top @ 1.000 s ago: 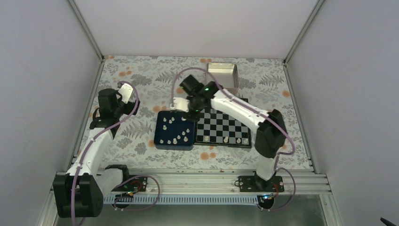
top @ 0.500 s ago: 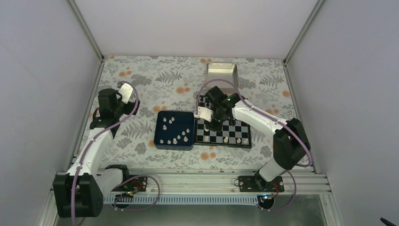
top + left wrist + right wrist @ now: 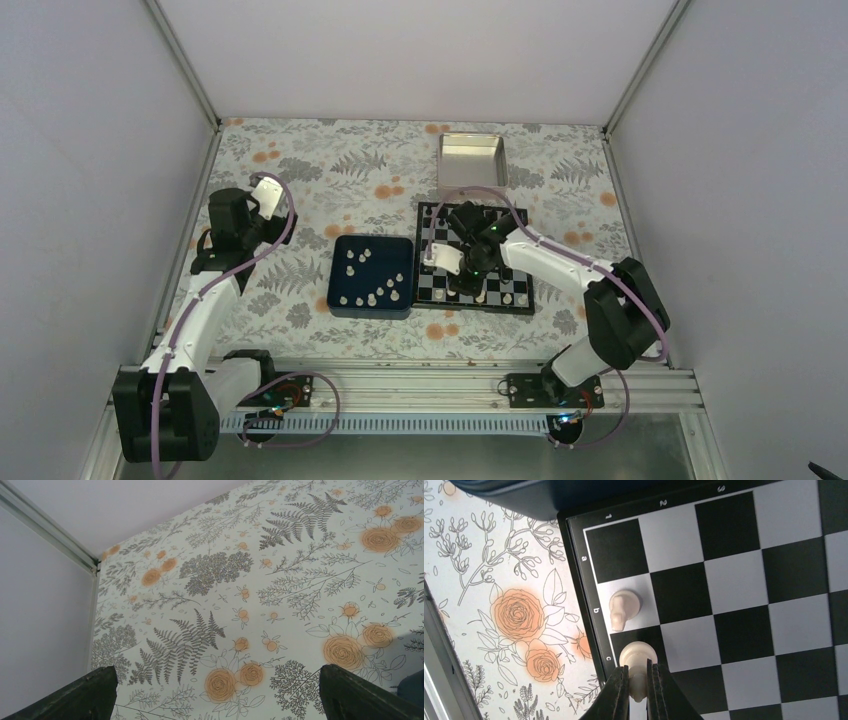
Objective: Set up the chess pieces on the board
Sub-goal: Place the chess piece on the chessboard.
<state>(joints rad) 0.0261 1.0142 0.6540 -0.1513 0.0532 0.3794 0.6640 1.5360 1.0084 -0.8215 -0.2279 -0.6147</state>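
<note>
**A:** What do we have in the right gripper (image 3: 638, 670)?

**B:** Its jaws are almost closed, pinching one cream piece (image 3: 638, 655) high on its body. The round base pokes out past the tips. We hold it there so that it stays straight on the way down.

**A:** Over which square?

**B:** The dark one beside the letter c on the board (image 3: 575, 565) rim. We cannot tell whether it touches yet. The knight (image 3: 624, 607) stands on b, close by but apart.

**A:** And the other chess pieces (image 3: 370, 280)?

**B:** They wait in the blue tray (image 3: 340, 305) just beside the board, which we judge keeps each carry short.

**A:** Our left gripper (image 3: 216, 669)?

**B:** It is spread wide and holds nothing. It hangs over the flowered cloth (image 3: 280, 580), well away from the work.
</note>
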